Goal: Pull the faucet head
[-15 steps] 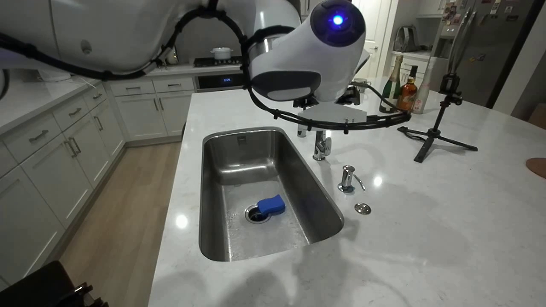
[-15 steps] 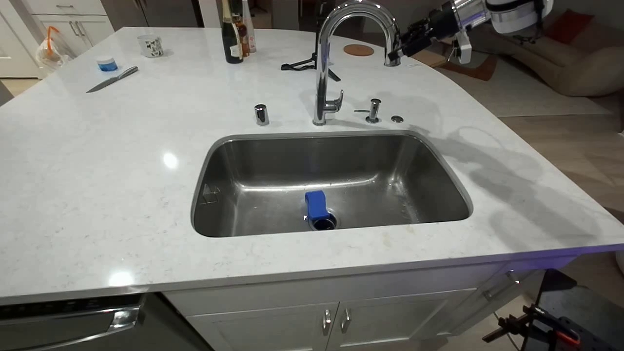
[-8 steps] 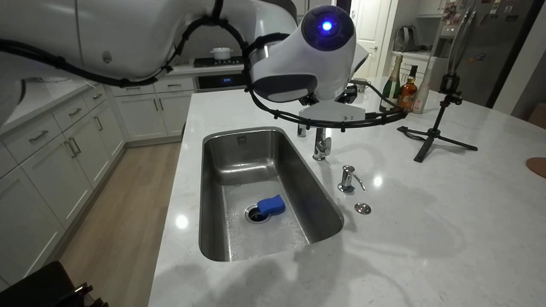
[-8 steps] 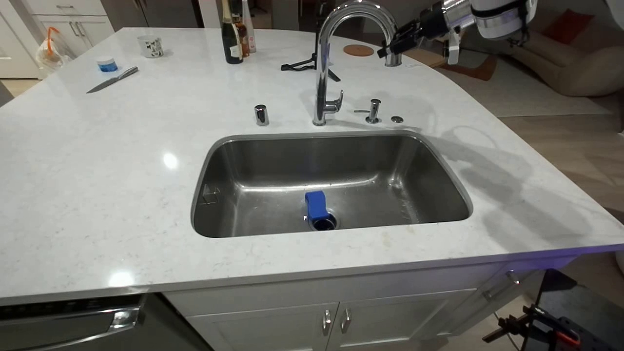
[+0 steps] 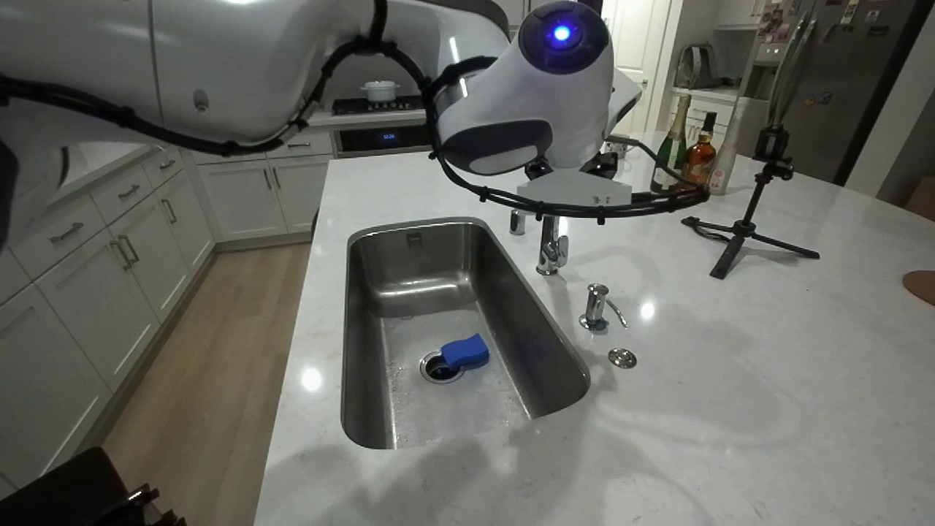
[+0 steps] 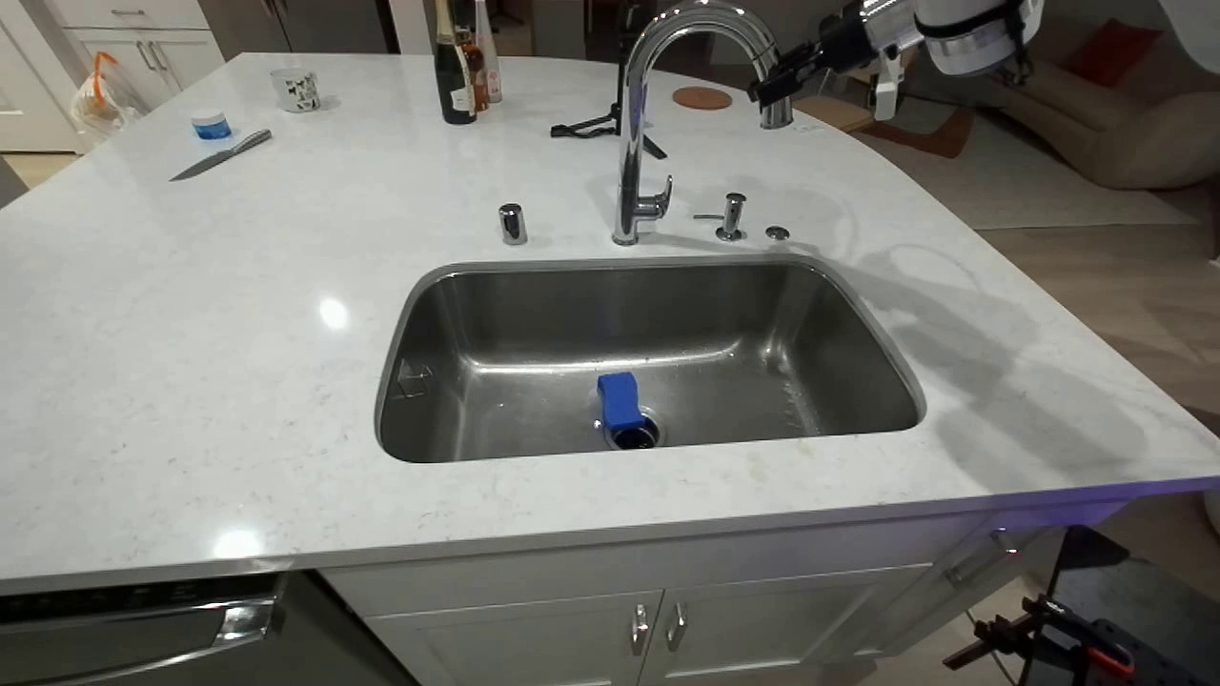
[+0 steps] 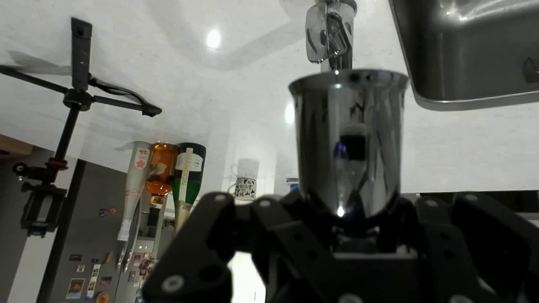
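faucet head (image 7: 349,139): mirror-bright chrome cylinder, lip flared | tool (image 6: 766,88): gripping the faucet head | bench (image 6: 210,400): white, glossy, faintly mottled | sink (image 6: 591,314): grey metal, rounded corners

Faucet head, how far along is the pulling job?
Done: the gripper is at the head. In hand: the grasp; the wrist view shows the gripper flanking the head, apparently clasping it. Left: likely the pull; no clear gap shows between head and neck.

Pale cabinets (image 5: 66,358) — wooden floor (image 5: 212,351)
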Robot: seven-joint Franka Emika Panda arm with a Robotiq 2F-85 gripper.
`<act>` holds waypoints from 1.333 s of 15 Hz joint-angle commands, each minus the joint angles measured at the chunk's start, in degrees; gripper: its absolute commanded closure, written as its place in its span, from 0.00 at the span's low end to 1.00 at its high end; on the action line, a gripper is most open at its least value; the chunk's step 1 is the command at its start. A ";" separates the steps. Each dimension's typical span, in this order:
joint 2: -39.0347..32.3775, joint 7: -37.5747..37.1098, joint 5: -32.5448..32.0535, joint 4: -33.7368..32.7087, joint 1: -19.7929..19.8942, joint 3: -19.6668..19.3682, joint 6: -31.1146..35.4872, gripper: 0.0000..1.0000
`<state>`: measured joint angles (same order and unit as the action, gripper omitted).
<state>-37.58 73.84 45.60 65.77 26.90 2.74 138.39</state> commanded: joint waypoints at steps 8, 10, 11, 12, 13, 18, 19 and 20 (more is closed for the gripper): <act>-0.29 -12.96 -11.21 -5.96 -0.24 -6.46 -14.09 1.00; -0.16 -15.43 -13.67 -7.71 -0.10 -8.30 -18.55 1.00; -0.13 -16.22 -14.64 -8.62 -0.09 -8.90 -20.98 1.00; -0.23 -16.80 -15.27 -9.32 -0.09 -9.19 -22.68 1.00; -0.21 -17.32 -15.87 -10.03 -0.03 -9.36 -24.41 1.00; -1.15 -18.96 -17.91 -12.86 0.21 -10.19 -31.81 1.00; -2.02 -19.52 -18.53 -13.43 0.05 -10.60 -32.32 1.00; -2.59 -20.42 -19.43 -14.04 -0.11 -11.11 -33.56 1.00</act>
<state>-38.78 56.15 29.39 54.63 26.47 -6.42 110.15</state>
